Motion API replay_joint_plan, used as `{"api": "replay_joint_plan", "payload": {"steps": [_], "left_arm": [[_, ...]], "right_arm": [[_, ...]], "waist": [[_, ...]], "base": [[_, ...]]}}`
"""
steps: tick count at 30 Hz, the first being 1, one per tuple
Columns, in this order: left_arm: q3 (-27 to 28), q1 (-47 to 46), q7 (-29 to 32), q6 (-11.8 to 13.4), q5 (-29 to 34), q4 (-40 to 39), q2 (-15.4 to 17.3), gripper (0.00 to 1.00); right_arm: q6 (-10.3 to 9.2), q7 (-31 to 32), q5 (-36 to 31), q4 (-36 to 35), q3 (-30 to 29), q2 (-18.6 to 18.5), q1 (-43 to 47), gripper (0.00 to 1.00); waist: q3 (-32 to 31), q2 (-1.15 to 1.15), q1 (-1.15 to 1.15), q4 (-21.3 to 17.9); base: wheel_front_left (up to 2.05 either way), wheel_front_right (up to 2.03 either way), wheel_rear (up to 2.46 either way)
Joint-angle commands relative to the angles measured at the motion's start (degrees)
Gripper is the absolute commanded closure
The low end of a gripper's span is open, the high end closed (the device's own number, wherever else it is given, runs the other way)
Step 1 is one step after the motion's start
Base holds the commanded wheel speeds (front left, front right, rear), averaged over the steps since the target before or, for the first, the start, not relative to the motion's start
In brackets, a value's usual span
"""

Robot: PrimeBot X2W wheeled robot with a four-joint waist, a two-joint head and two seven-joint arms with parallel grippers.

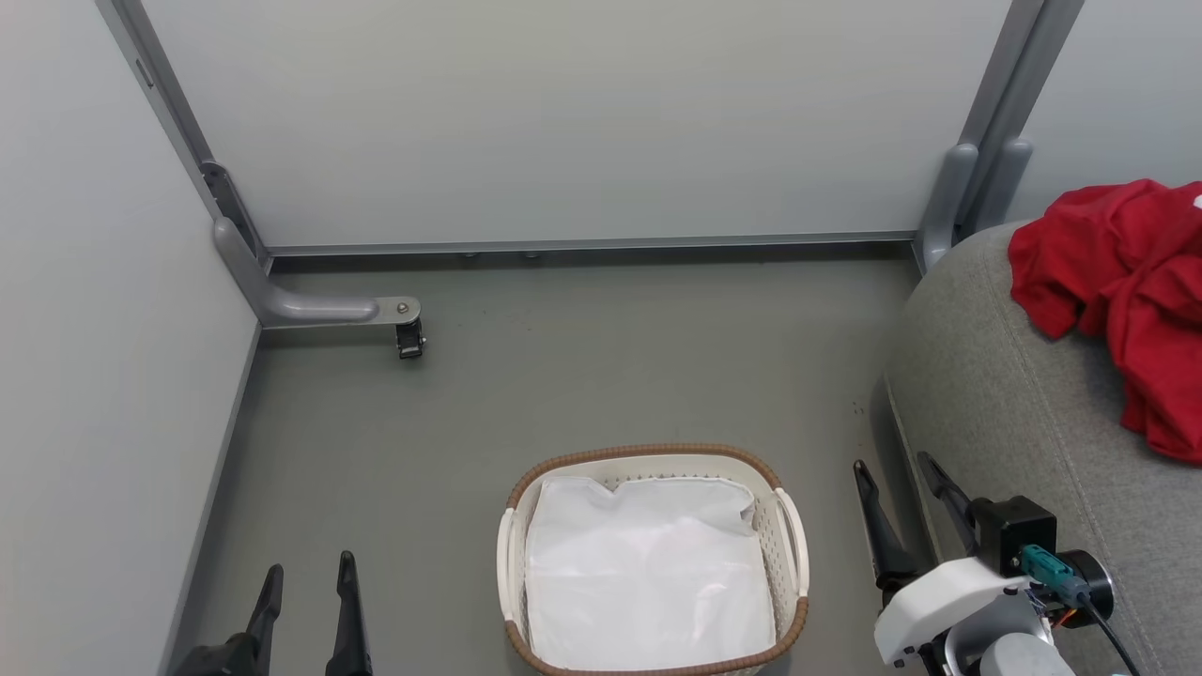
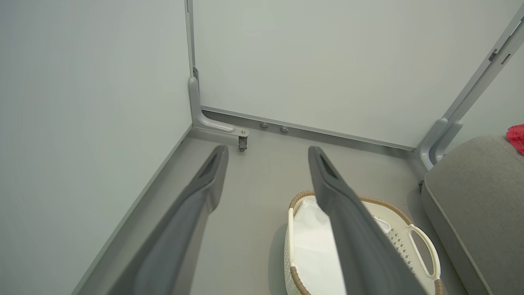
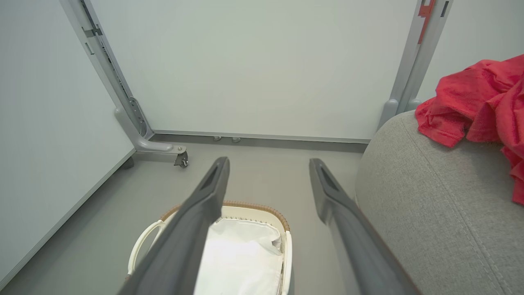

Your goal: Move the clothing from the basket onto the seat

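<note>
The red clothing (image 1: 1122, 291) lies crumpled on the grey seat (image 1: 1014, 404) at the right; it also appears as red clothing (image 3: 479, 106) on the seat (image 3: 430, 196) and as a red scrap (image 2: 516, 138) above the seat (image 2: 475, 196). The cream basket (image 1: 792, 540) stands on the floor at bottom centre with just its white liner (image 1: 648, 573) inside. My left gripper (image 1: 307, 575) is open at the lower left, left of the basket (image 2: 423, 246). My right gripper (image 1: 895, 471) is open between the basket (image 3: 143, 241) and the seat. Neither holds anything.
Pale partition walls (image 1: 563, 113) enclose the grey floor (image 1: 582, 376) on the left and at the back. A metal foot with a caster (image 1: 409, 336) juts from the back left corner. Grey posts (image 1: 977, 188) stand at the back right beside the seat.
</note>
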Motion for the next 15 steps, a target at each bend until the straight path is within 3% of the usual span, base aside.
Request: {"api": "replay_joint_plan", "payload": {"steps": [1, 11, 12, 15], "left_arm": [[0.07, 0.89, 0.04, -0.26, 0.44, -0.06, -0.06, 0.0], [0.18, 0.73, 0.04, -0.21, -0.42, -1.02, -0.07, 0.0], [0.09, 0.06, 0.0, -0.22, -0.57, -1.18, -0.04, 1.0], [0.01, 0.04, 0.07, -0.22, -0.82, 0.13, -0.13, 1.0]], "right_arm": [[-0.08, -0.26, 0.29, -0.17, 0.07, -0.26, 0.58, 0.0], [-0.08, -0.26, 0.83, -0.21, 0.8, -0.26, 1.06, 0.0], [0.0, 0.0, 0.59, -0.06, 0.85, 0.0, 0.29, 1.0], [0.0, 0.13, 0.7, 1.2, 0.88, 0.26, 0.82, 1.0]], "waist": [[-0.05, 0.0, 0.0, -0.02], [-0.14, 0.0, 0.0, -0.02], [-0.15, 0.0, 0.0, -0.04], [-0.14, 0.0, 0.0, -0.05]], "base": [[0.0, 0.0, 0.0], [0.0, 0.0, 0.0], [0.0, 0.0, 0.0], [0.0, 0.0, 0.0]]}}
